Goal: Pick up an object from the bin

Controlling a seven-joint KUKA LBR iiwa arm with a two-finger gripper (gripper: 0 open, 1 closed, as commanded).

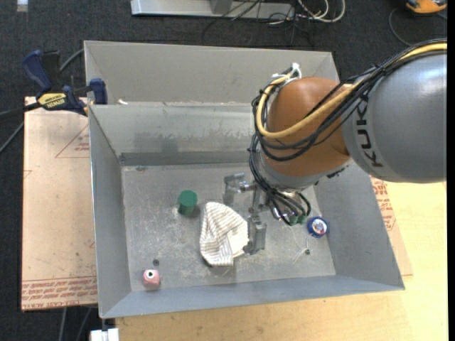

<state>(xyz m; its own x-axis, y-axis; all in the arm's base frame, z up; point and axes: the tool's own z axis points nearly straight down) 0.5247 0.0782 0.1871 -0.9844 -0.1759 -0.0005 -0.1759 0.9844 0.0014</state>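
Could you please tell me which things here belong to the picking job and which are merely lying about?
Job in hand: claw; striped cloth next to it; grey bin.
Lying about: green cylinder; pink spool; blue-and-white round piece.

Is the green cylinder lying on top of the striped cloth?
No, the green cylinder stands on the bare bin floor beside the striped cloth.

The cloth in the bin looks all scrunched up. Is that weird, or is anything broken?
The white striped cloth lies crumpled in a lump on the bin floor, not flat, with the gripper at its right edge. Nothing else looks odd: the green cylinder, pink piece and blue round thing lie apart, unbroken.
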